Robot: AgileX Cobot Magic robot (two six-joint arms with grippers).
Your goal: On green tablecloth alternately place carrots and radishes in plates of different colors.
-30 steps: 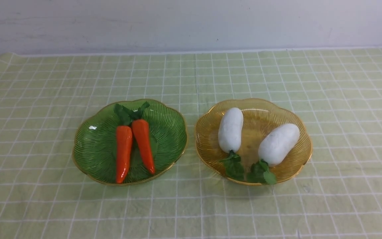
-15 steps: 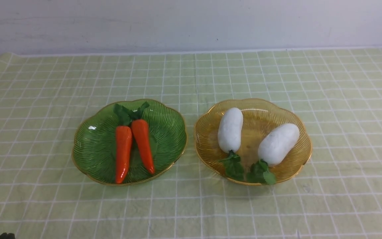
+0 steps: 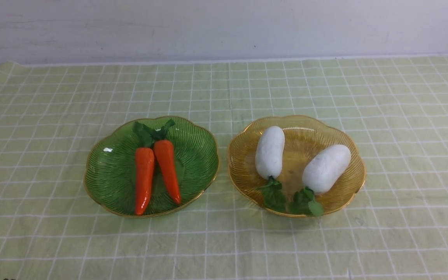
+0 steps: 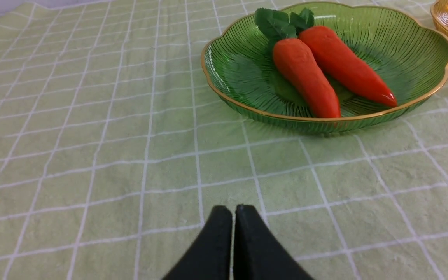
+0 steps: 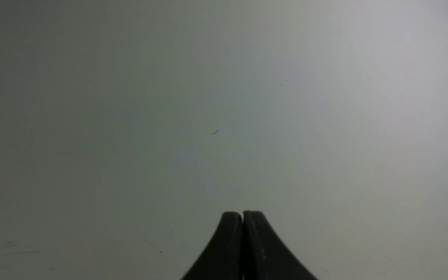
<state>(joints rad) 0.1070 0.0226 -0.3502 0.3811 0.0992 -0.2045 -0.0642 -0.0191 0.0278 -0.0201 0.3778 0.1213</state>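
Note:
Two orange carrots (image 3: 145, 179) (image 3: 168, 170) lie side by side in the green plate (image 3: 107, 171) at centre left of the green tablecloth (image 3: 33, 116). Two white radishes (image 3: 270, 152) (image 3: 326, 168) lie in the amber plate (image 3: 243, 171) at centre right. In the left wrist view my left gripper (image 4: 234, 212) is shut and empty, low over the cloth short of the green plate (image 4: 228, 70) with both carrots (image 4: 305, 76) (image 4: 344, 66). My right gripper (image 5: 242, 216) is shut and empty, facing a blank grey surface. Neither gripper shows clearly in the front view.
A pale wall (image 3: 224, 27) runs behind the table's far edge. The amber plate's rim (image 4: 447, 23) shows at the edge of the left wrist view. Bare cloth (image 3: 403, 116) lies around both plates.
A dark bit of the left arm showed at the front view's lower left corner half a second ago and has nearly dropped out of the frame. Plates, carrots and radishes have not moved.

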